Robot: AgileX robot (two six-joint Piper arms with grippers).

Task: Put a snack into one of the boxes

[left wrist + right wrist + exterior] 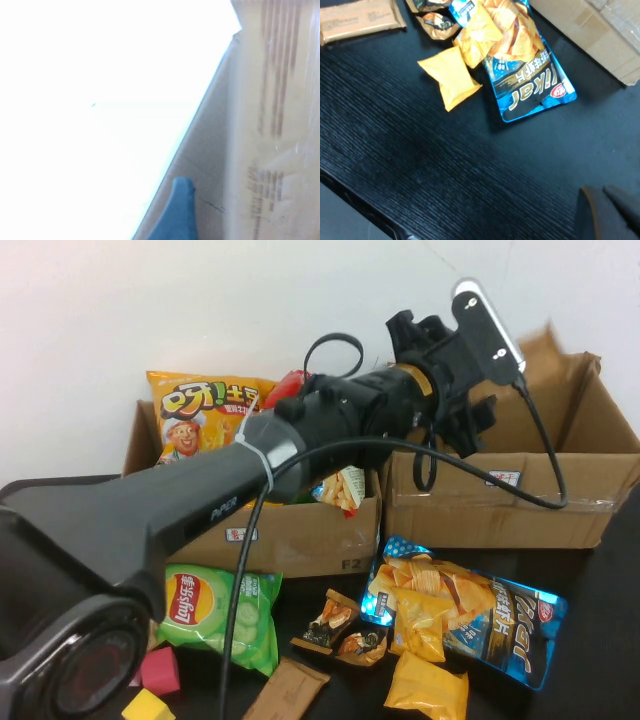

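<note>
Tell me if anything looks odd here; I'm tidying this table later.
Mostly clutter: the blue chip bag, green chip bag and small yellow packets lie scattered in front of the boxes. The right box is open. The left gripper hangs over that box; the right gripper hovers above the table.
</note>
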